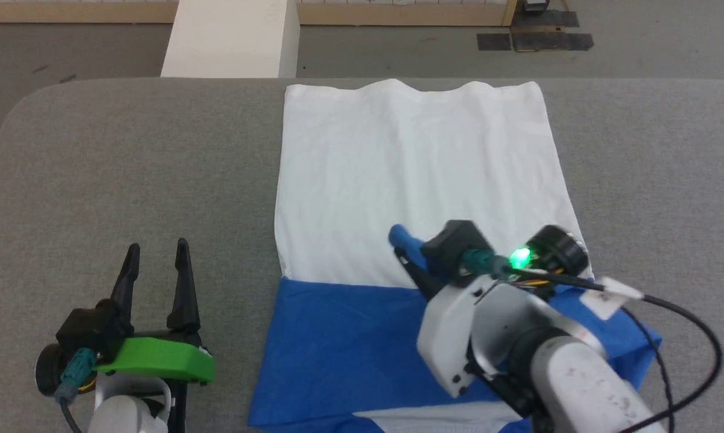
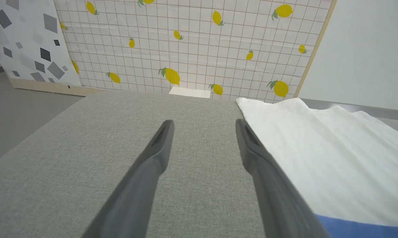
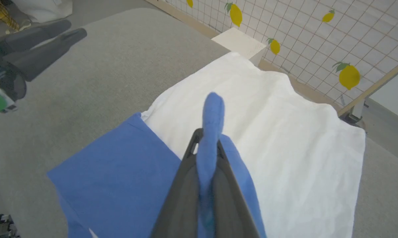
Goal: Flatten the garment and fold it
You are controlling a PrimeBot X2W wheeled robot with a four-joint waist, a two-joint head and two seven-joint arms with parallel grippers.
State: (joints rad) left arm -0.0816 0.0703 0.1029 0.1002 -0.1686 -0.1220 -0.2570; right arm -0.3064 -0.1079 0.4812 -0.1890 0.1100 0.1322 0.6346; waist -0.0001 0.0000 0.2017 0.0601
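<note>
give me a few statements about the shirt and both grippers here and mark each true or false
1. The right gripper is shut on a blue fold of the garment. True.
2. The left gripper grips the garment's white edge. False: it is open over the bare grey table, beside the garment.
3. The garment's white body lies spread out on the table. True.
4. Blue cloth lies across the garment's far end. False: it lies across the near end, closest to the robot.
5. The panel behind the table is printed with lemons. True.
</note>
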